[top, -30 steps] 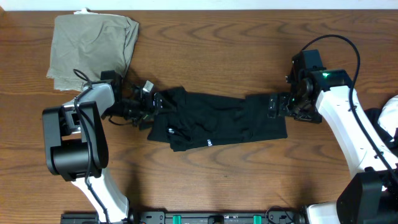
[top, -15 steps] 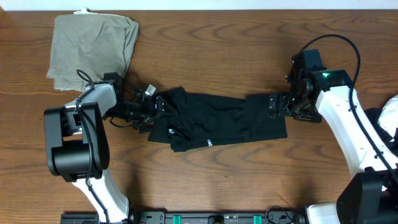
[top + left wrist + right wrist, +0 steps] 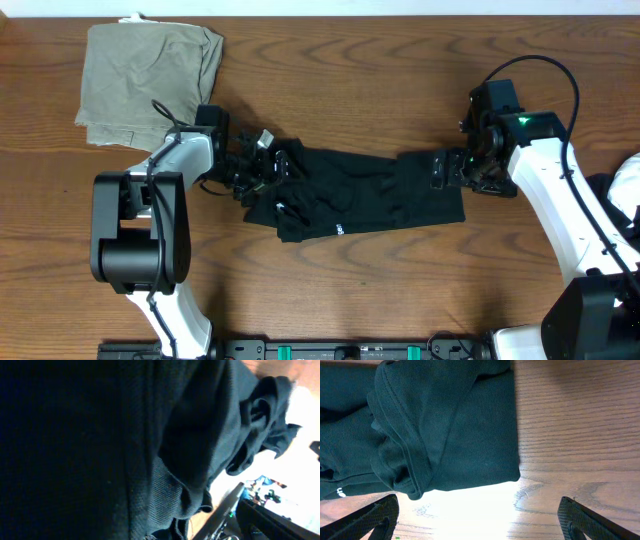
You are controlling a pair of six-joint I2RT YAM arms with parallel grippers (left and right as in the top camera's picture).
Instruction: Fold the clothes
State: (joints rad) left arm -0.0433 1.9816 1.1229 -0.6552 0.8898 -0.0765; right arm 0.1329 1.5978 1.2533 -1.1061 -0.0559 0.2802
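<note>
One piece of the clothes, a black garment (image 3: 360, 195) with a small white logo (image 3: 338, 229), lies in a crumpled strip across the middle of the table. My left gripper (image 3: 272, 165) is pushed into its bunched left end. Black fabric (image 3: 100, 435) fills much of the left wrist view and hides the left finger; from overhead the jaws look spread. My right gripper (image 3: 443, 168) sits at the garment's right end. In the right wrist view it (image 3: 480, 527) is open, its fingertips (image 3: 382, 520) wide apart over bare wood, with the folded black edge (image 3: 445, 425) just ahead of them.
An olive-khaki folded garment (image 3: 150, 70) lies at the back left, close behind my left arm. A white object (image 3: 628, 190) shows at the right edge. The wooden table (image 3: 330, 80) ends at a pale strip along the back.
My left gripper has slid to the right onto the garment's left end, and the fabric there has bunched up. The right arm has stayed where it was.
</note>
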